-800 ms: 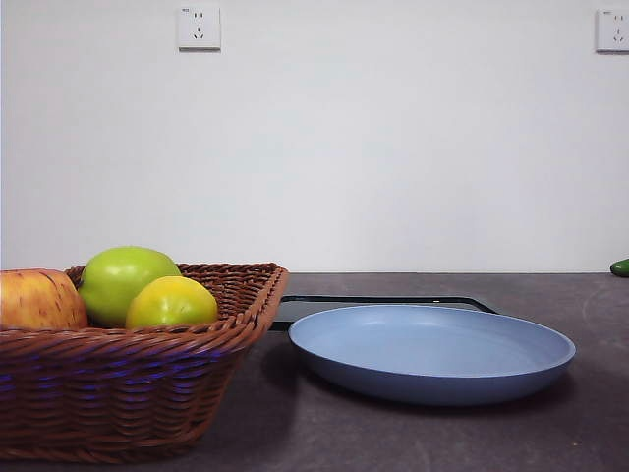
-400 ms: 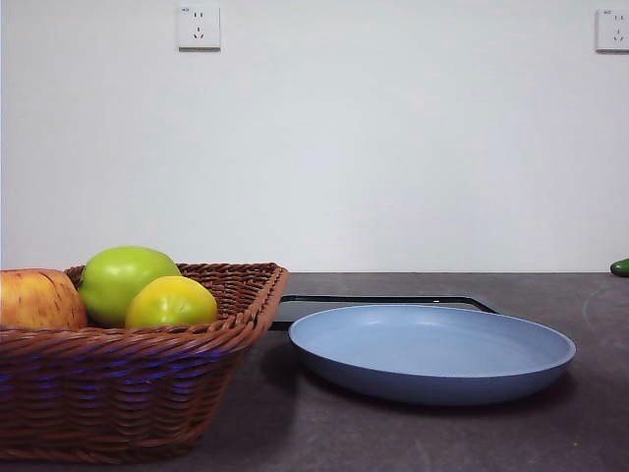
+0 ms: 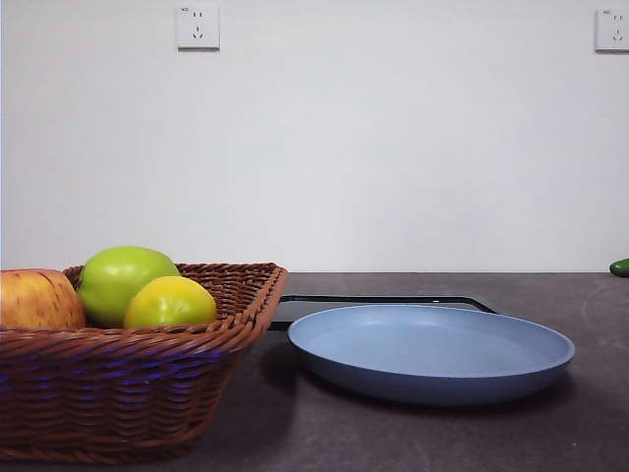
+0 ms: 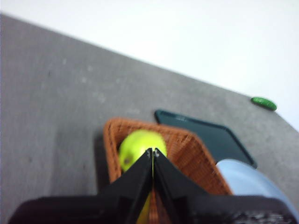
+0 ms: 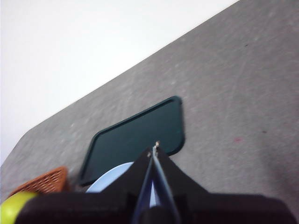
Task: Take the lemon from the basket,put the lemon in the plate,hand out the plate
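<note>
The lemon (image 3: 170, 302) lies in the basket (image 3: 128, 393), touching the green apple (image 3: 123, 280) just behind it; a red-yellow apple (image 3: 37, 300) sits in the same basket on the lemon's far side from the plate. The basket stands on the dark grey desk (image 3: 432, 438). Just beside the basket's flared wall, not touching it, rests the plate (image 3: 432, 356), bare. Behind the plate and partly hidden by it lies a flat black tray (image 3: 383, 301), one corner reaching in behind the basket's rim. A small green thing (image 3: 620, 266) lies well apart from the basket, at the desk's far edge beyond the plate.

Neither arm shows in the front view. The left gripper (image 4: 153, 151) hangs short of the basket, on the robot's side, pointing nearly level, its black fingers (image 4: 140, 171) pressed together so that only a thin seam shows between them; the tips point toward the green apple, with open air between, and they grip nothing. A sliver of yellow shows below the fingers inside the basket.

The right gripper (image 5: 154, 148) hangs short of the plate, on the robot's side, pointing nearly level, its fingers (image 5: 142, 170) likewise together and holding nothing; their tips point toward the near edge of the tray, and the plate's pale rim shows just beneath them.
</note>
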{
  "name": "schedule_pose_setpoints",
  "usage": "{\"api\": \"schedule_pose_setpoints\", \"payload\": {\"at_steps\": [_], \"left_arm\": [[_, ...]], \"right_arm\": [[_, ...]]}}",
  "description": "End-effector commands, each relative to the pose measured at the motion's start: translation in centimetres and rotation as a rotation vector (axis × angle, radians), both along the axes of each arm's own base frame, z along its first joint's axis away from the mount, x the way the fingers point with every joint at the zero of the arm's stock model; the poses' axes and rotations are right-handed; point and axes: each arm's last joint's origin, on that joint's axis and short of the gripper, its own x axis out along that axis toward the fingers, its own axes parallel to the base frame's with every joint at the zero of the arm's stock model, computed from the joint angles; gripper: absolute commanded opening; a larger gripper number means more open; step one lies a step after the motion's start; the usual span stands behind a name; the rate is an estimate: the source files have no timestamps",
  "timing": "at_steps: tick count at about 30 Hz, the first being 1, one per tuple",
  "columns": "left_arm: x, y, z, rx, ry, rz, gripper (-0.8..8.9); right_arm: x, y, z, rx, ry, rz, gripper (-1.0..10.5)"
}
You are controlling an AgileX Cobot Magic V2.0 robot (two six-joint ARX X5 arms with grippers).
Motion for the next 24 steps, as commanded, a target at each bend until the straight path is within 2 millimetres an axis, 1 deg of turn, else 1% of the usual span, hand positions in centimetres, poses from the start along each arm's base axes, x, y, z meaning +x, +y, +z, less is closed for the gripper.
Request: {"api": "schedule_pose_setpoints", "payload": {"at_steps": [1,8,14,17,19,22,24], "left_arm": [[0.3,0.0,1.5,0.031,-0.003,-0.001,0.07],[2.1,0.0,5.5,0.145,0.040,-0.041,0.07],[4.1,-0.2,9.3,0.162,0.093,-0.160,0.07],[5.3,-0.5,10.6,0.142,0.170,-0.220,0.07],[6.0,-0.7,11.1,0.147,0.220,-0.257,0.07],[7.1,-1.0,11.6,0.171,0.291,-0.304,0.07],[7.6,-1.3,11.7,0.184,0.333,-0.335,0.07]], "right_arm": [[0.0,0.1,2.3,-0.026,-0.012,0.034,0.0],[0.6,0.1,8.0,-0.171,0.002,0.066,0.0],[1.9,0.2,11.8,-0.295,0.096,0.120,0.0],[2.9,0.5,13.0,-0.357,0.165,0.246,0.0],[3.7,0.7,13.3,-0.368,0.219,0.339,0.0],[5.2,1.0,13.3,-0.337,0.326,0.425,0.3],[6.2,1.1,12.9,-0.313,0.374,0.469,0.6]]}}
